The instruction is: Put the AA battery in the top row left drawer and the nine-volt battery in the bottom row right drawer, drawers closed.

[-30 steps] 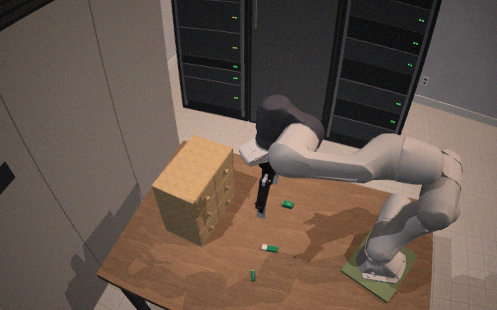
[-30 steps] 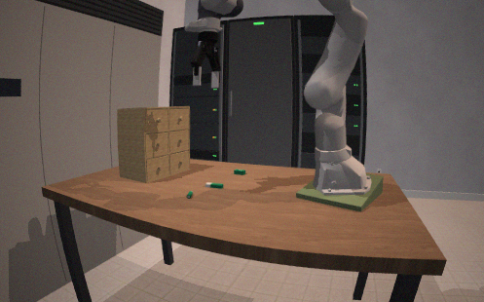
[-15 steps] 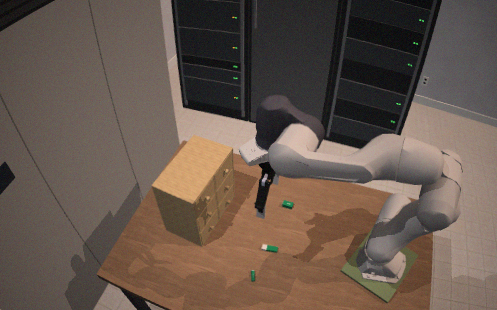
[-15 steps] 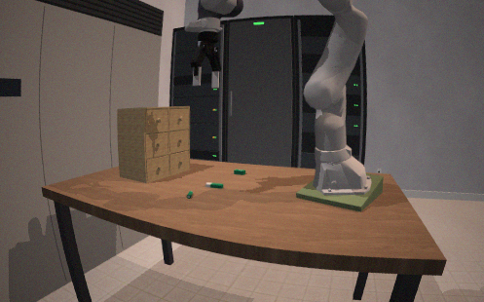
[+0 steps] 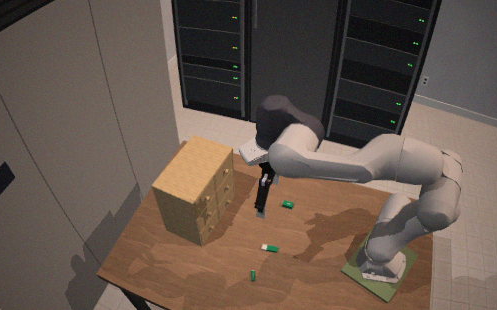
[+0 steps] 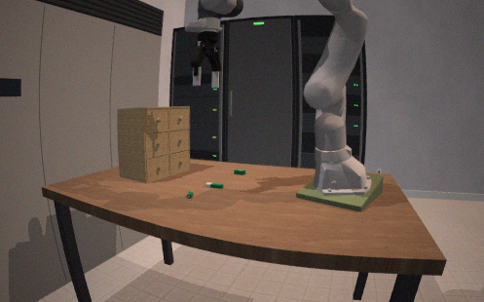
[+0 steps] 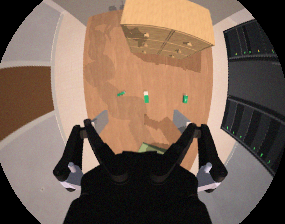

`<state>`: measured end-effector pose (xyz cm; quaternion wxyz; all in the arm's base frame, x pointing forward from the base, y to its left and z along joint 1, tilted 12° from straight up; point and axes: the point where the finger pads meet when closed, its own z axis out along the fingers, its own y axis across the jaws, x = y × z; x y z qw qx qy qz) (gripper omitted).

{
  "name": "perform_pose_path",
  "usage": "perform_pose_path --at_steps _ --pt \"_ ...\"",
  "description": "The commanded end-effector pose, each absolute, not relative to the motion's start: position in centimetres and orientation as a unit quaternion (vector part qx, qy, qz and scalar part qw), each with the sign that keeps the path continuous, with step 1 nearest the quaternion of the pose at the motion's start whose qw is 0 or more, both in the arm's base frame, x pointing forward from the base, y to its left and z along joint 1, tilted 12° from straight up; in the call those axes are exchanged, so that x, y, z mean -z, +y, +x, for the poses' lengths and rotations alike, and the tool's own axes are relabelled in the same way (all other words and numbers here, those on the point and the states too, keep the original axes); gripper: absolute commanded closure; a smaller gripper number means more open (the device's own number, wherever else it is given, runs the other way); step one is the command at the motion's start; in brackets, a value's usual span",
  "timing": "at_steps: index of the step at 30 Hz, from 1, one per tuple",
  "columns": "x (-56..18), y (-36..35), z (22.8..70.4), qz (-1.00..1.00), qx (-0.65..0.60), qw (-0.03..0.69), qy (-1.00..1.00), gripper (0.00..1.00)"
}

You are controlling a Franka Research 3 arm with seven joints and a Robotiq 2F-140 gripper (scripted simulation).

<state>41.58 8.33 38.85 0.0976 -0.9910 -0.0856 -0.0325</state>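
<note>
Top view: the small chest (image 5: 193, 167) stands at the table's (image 5: 323, 295) far-left corner with all six drawers flush; no drawer is opened, so nothing of the task is done. Three green items lie loose on the wood: a blocky one (image 5: 287, 204) nearest the chest, judged the nine-volt battery; a white-tipped cylinder (image 5: 270, 248); and an all-green cylinder (image 5: 253, 275) by the front edge. Which cylinder is the AA battery cannot be told. Exterior view: the gripper (image 6: 205, 80) hangs high above the table, well apart from chest and batteries, fingers spread wide and empty. Wrist view: both fingertips frame the table far below. Remaining: open two drawers, load both batteries, close the drawers
</note>
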Motion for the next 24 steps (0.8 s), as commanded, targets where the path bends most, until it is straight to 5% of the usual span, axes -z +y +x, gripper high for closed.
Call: perform_pose_path --at_steps 1,24 --pt "-38.86 8.33 41.59 -0.992 0.032 0.098 -0.076 0.00" --pt "-38.87 8.36 41.72 -0.958 -0.004 0.103 0.266 0.00"
